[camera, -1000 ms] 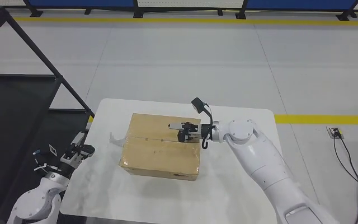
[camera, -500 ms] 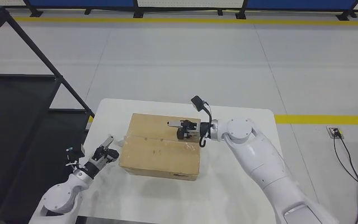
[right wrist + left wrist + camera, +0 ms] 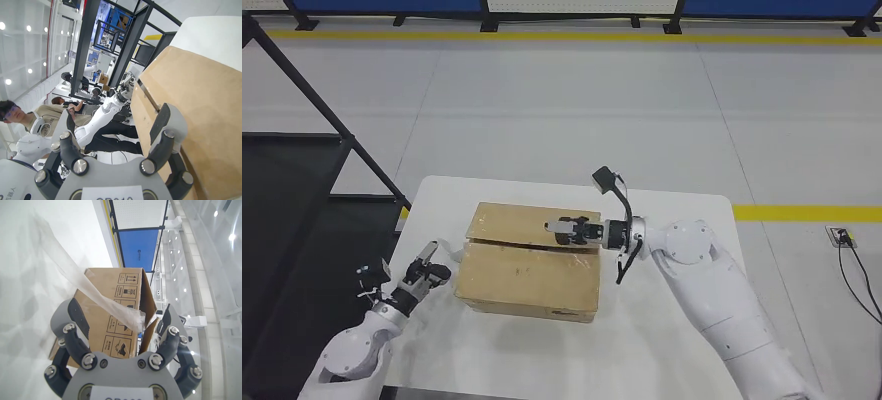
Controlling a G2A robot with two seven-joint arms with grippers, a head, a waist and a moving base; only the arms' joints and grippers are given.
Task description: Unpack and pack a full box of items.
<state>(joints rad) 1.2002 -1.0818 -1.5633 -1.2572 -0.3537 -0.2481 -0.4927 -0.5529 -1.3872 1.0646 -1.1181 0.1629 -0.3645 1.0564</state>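
Box (image 3: 530,262) sits at centre of table (image 3: 672,320), flaps ajar; left pincer (image 3: 432,262), spread, faces its 9 o'clock end, straddling a loose tape strip (image 3: 105,302); right pincer (image 3: 564,230), spread, lies on the top seam. Recommended: pinch strip near its root; peel low.

Top overhead, far; wrists close at opposite ends; all share box (image 3: 532,270).
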